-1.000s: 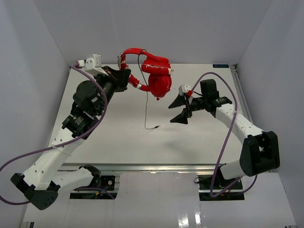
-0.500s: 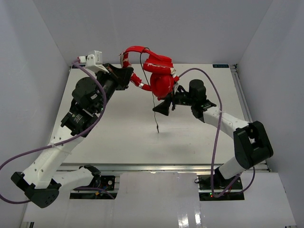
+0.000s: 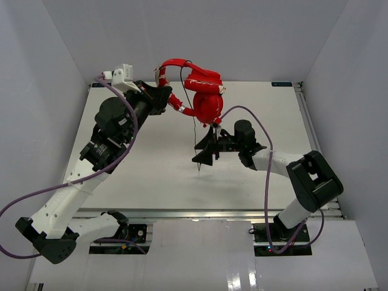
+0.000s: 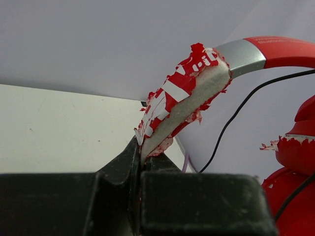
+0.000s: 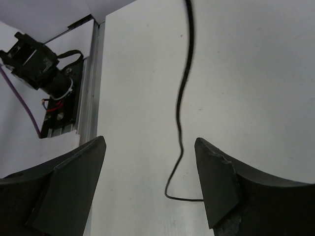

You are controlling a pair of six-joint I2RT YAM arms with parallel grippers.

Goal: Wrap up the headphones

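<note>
The red headphones (image 3: 205, 97) hang in the air above the back of the table. My left gripper (image 3: 165, 100) is shut on their headband (image 4: 179, 101), whose red skin is peeling off white foam. The thin black cable (image 3: 196, 136) hangs from the cups down to the table. My right gripper (image 3: 204, 151) is open around the hanging cable. In the right wrist view the cable (image 5: 180, 105) runs between the two open fingers (image 5: 216, 182), and its lower end bends behind the right finger.
The white table (image 3: 145, 163) fills the middle of the top view, with grey walls at the back and sides. A metal rail (image 3: 182, 213) runs along the near edge. The left arm's base and purple cable (image 5: 29, 113) show in the right wrist view.
My right gripper has swung left from the right side of the table to the hanging cable and now straddles it. The cable's free end has drawn in beneath the cups. The left gripper keeps its hold.
</note>
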